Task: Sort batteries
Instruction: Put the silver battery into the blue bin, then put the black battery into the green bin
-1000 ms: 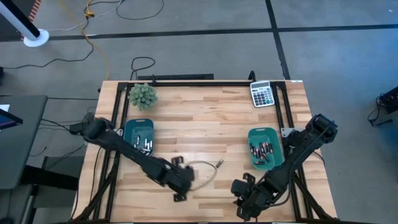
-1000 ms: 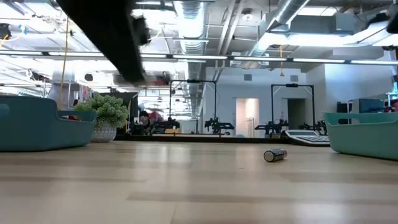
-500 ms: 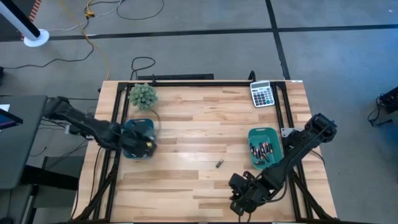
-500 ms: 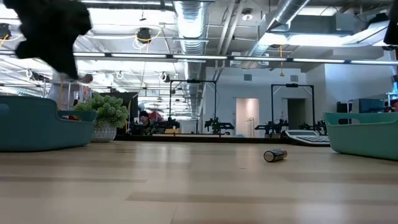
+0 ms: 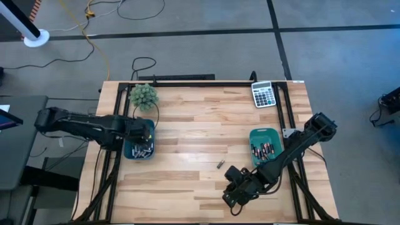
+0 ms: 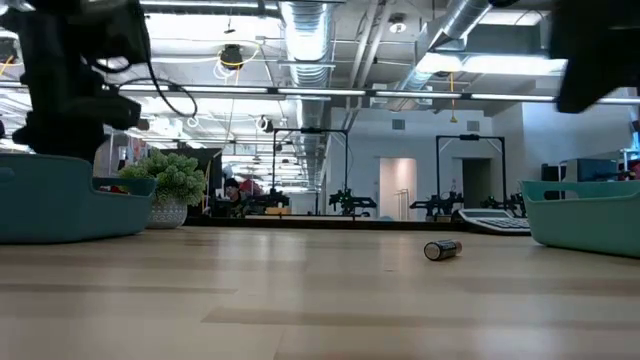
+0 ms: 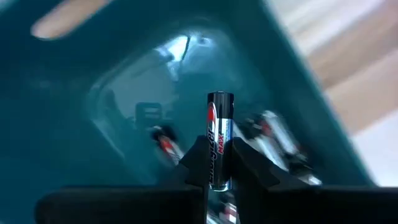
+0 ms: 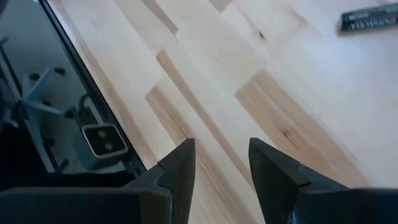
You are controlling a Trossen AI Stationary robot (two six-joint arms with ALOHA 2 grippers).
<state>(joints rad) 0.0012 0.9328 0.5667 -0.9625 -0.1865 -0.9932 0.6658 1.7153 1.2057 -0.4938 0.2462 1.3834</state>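
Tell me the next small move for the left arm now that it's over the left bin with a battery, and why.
Probably open the left gripper and drop the cell. It is shut on a battery, held upright directly above the left teal bin, where other batteries already lie. The right gripper is open and empty near the table's front edge, with one loose battery on the wood nearby.

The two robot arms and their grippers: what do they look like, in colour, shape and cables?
Both arms are black and slender, built of jointed segments. The left arm trails a thin dark cable near its gripper. The right arm ends in a bulkier black wrist block. The right gripper has two matte black, flat, wedge-shaped fingers. No markings are visible.
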